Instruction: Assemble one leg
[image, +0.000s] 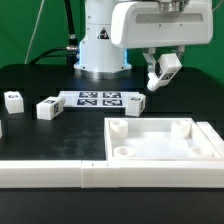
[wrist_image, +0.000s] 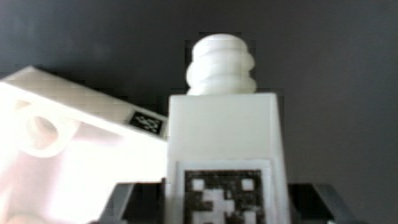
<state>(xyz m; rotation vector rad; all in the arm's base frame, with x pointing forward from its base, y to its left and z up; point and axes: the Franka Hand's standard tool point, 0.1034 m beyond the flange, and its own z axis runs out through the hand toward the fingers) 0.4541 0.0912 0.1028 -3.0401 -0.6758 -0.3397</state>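
My gripper (image: 160, 72) hangs in the air at the exterior view's upper right, shut on a white leg (image: 166, 68) that it holds tilted above the table. In the wrist view the leg (wrist_image: 226, 130) fills the middle: a blocky white post with a ribbed threaded tip and a black-and-white tag near my black fingers (wrist_image: 134, 200), which press on both of its sides. The large white square panel (image: 165, 140) with round corner sockets lies on the table below; one corner of it shows in the wrist view (wrist_image: 71, 130).
Other white legs lie on the black table: one (image: 14, 100) at the exterior view's left, one (image: 47, 108) beside it, one (image: 135, 103) next to the marker board (image: 97, 99). A white wall (image: 100, 174) runs along the front. The robot base (image: 100, 50) stands behind.
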